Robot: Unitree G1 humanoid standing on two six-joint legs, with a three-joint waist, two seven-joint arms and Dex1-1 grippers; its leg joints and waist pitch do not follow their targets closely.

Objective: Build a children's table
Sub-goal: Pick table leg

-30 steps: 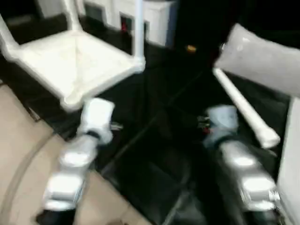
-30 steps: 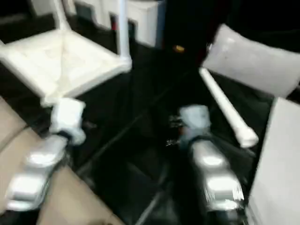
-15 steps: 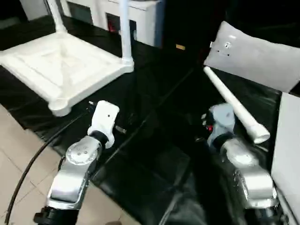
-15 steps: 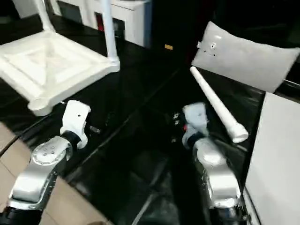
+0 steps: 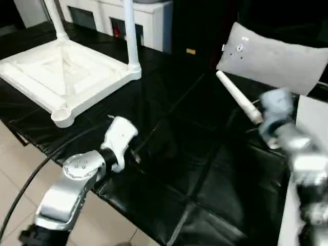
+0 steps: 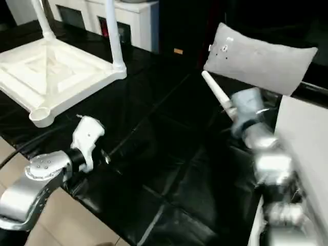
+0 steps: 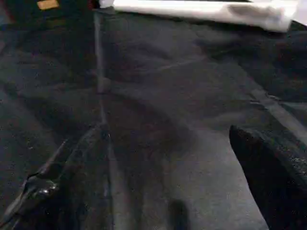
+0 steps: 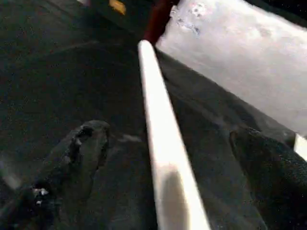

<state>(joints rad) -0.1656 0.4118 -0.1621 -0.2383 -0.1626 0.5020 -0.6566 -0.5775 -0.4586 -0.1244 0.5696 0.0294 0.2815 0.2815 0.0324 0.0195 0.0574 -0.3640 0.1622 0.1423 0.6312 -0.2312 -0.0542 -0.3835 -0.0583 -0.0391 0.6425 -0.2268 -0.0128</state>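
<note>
White plastic marks the job: the table top (image 5: 66, 77) lies upside down at the far left of the black cloth (image 5: 195, 169), ribbed underside up, with two legs (image 5: 130, 36) standing in its far corner sockets. The near corner socket (image 5: 60, 114) is empty, and the remaining corner holds a leg. A loose leg (image 8: 158, 139) lies on the cloth well to the right, beside a grey cushion (image 5: 271, 59). The right gripper (image 8: 163, 177) hovers over that leg with its fingers spread wide on either side, gripping nothing yet. The left gripper (image 7: 158, 191) hangs over bare cloth near the top's empty corner, also wide open and empty. Three of the four legs look fitted; this one needs picking up and seating.
</note>
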